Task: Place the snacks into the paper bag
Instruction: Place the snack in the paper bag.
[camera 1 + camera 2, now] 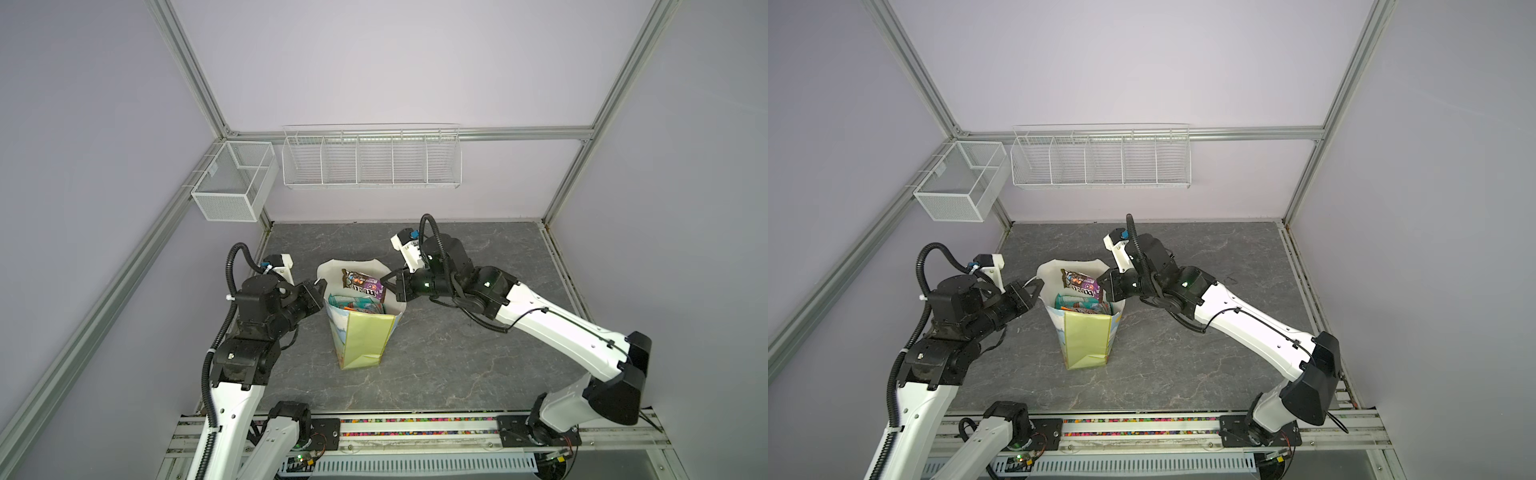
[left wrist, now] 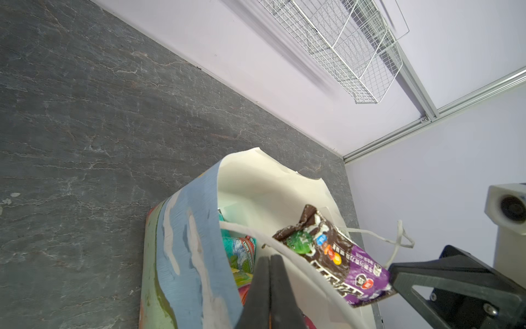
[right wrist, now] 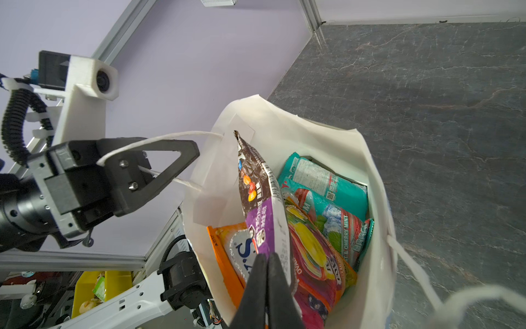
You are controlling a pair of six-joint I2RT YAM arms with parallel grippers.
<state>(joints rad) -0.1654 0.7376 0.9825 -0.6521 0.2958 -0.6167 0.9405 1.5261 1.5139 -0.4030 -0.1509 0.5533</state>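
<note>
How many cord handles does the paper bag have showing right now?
2. One cord handle is caught in the shut left gripper; the other handle hangs loose outside the opposite wall. None looks hidden.

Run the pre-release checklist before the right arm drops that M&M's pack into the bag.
1. Right gripper shut on the brown-purple M&M's pack: ok.
2. Pack above the open mouth of the paper bag: ok.
3. Left gripper shut on the white cord handle, pulling the mouth wide: ok.
4. Bag upright on the table: ok.
5. Room above the orange pouch and teal pouch inside: ok.
6. All six snacks accounted for: cannot tell; some may lie hidden under others.
</note>
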